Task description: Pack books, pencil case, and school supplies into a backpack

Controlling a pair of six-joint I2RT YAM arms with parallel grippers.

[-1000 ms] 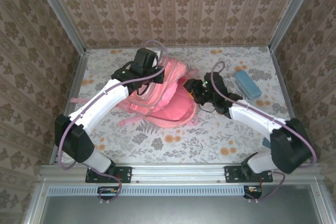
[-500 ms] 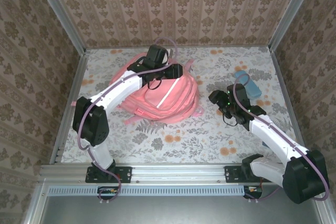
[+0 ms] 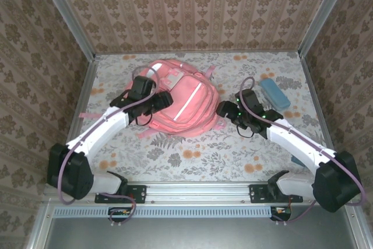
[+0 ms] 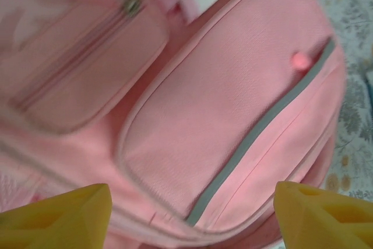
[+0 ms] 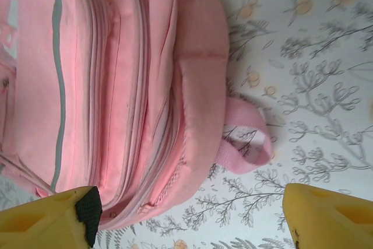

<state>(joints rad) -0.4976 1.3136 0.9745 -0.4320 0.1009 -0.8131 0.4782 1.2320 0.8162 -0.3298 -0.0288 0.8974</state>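
Moved: the left gripper point(image 3: 164, 98) had pulled back from the far 12 o'clock end of the backpack point(image 3: 182, 100) to its 9 o'clock side, and the right gripper point(image 3: 224, 109) had come in from 3 o'clock to the bag's edge.
Backpack: pink, it lay flat with its front up, a little toward 11 o'clock from the middle of the floral table point(image 3: 192, 155); it had much the same shape and place as half a second before.
Left gripper: in the left wrist view the left gripper point(image 4: 189, 217) hung over the bag's front, its yellow fingers point(image 4: 58, 217) spread wide with nothing clamped between them.
Under the left gripper: a front panel with a grey stripe point(image 4: 262, 126), and a zip pocket point(image 4: 76, 68) toward 10 o'clock of that view.
Right gripper: in the right wrist view the right gripper point(image 5: 192, 217) also stood wide and empty, above the bag's side seam and bare table.
Strap loop: a pink strap loop point(image 5: 247, 138) stuck out from the bag onto the table, toward 3 o'clock in the right wrist view.
Pencil case: the light blue pencil case point(image 3: 274, 93) lay on the table at 2 o'clock, apart from the bag, just beyond the right arm.
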